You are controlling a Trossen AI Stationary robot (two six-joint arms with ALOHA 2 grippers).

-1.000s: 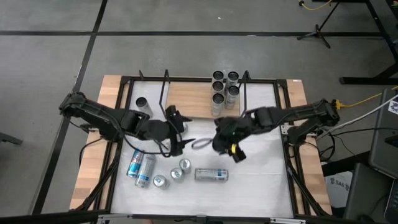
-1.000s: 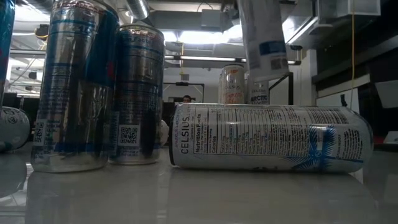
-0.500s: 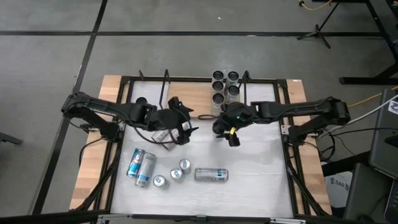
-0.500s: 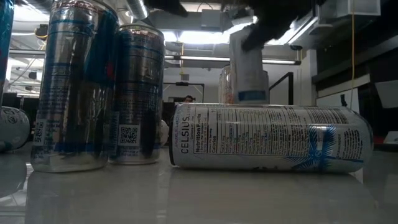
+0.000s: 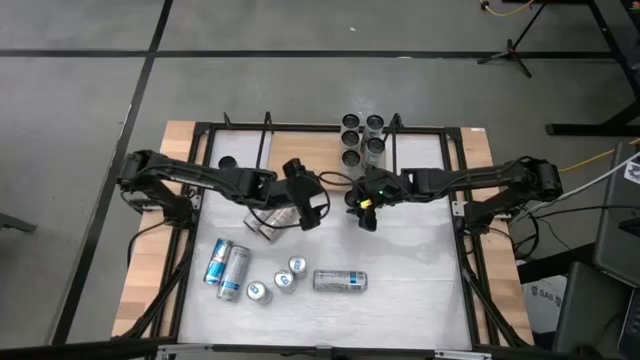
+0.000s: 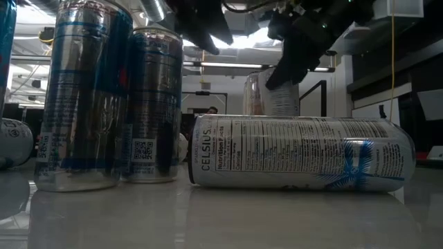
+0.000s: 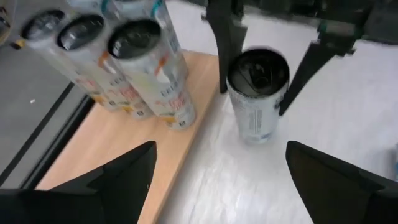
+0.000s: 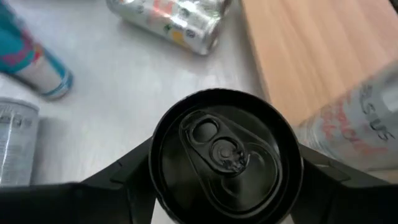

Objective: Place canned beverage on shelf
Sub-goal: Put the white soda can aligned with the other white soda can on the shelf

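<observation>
The white table (image 5: 420, 260) takes up most of the scene. The shelf (image 5: 305, 150) is found just beyond the right gripper (image 5: 362, 203), with a bunch of standing cans (image 5: 360, 138) already parked at the end of the board nearest that hand. More loose cans (image 5: 250, 275) are scattered well in front of both hands.

The left gripper (image 7: 221, 149) is held wide open with nothing in it, pointed at the right hand from close by.

The can (image 7: 255, 118) is clamped between the right gripper's two fingers, which are partly closed on its sides just below the rim. It is upright, over the table and right beside the shelf's edge, so it isn't on the board yet. Whether its base is resting on the table or lifted a touch can't really be made out.

Handling-wise, a sealed can like this is probably fairly heavy for its size, with a stiff but dentable thin wall and a slick printed skin. A grip lower down, nearer the middle of the body, would likely be steadier. A tall narrow can is easily tipped when set down.
</observation>
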